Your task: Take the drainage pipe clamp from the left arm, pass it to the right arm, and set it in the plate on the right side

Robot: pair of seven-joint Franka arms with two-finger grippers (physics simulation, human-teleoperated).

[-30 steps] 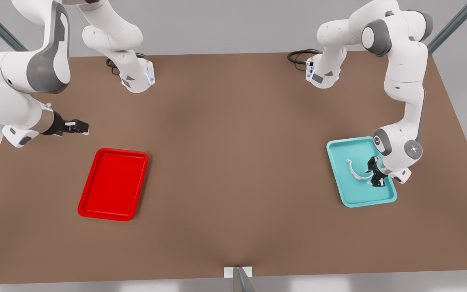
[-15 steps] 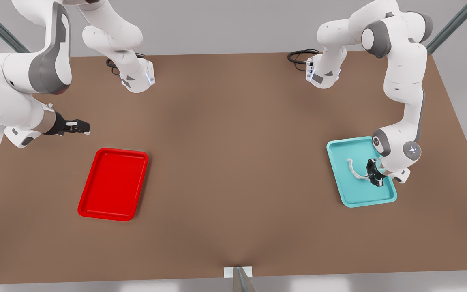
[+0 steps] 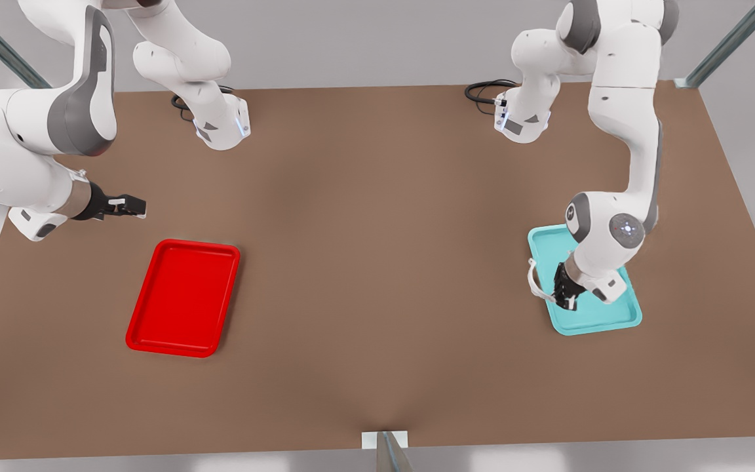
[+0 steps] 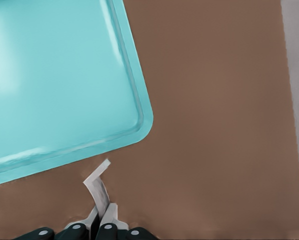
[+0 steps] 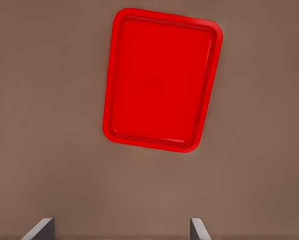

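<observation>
Table [image 3: 377, 275]: a brown surface carrying both arm bases at its far edge and a tray toward each end.

Left arm [image 3: 626, 137]: rises from its base by a long black cable loop [image 3: 482, 90], folds over at the top and drops a long forearm straight down to the wrist, on the front view's right. The wrist hangs over the teal tray's edge nearest the table's middle.

Right arm [image 3: 37, 151]: waits on the front view's left, elbow high, forearm angled down toward the table's middle, hand held above bare table just beyond the plate's far end.

Plate [image 3: 184, 298]: glossy red, flat on the table on the front view's left, nothing in it; the right wrist view sees it whole [image 5: 162, 80].

Teal tray [image 3: 603, 314]: on the table on the front view's right, partly covered by the left wrist.

Left gripper [image 3: 565, 290]: points down, fingers [image 4: 109, 220] clamped together on one end of the clamp.

Right gripper [image 3: 130, 206]: points down, well above the table; fingers [image 5: 39, 230] stand wide apart with nothing between them.

Drainage pipe clamp [image 3: 533, 280]: thin white curved strip, lifted clear of the tray, arcing out from the left gripper over the tray's rim; its flared free end [image 4: 97, 177] shows above bare table just beside the tray's corner.
</observation>
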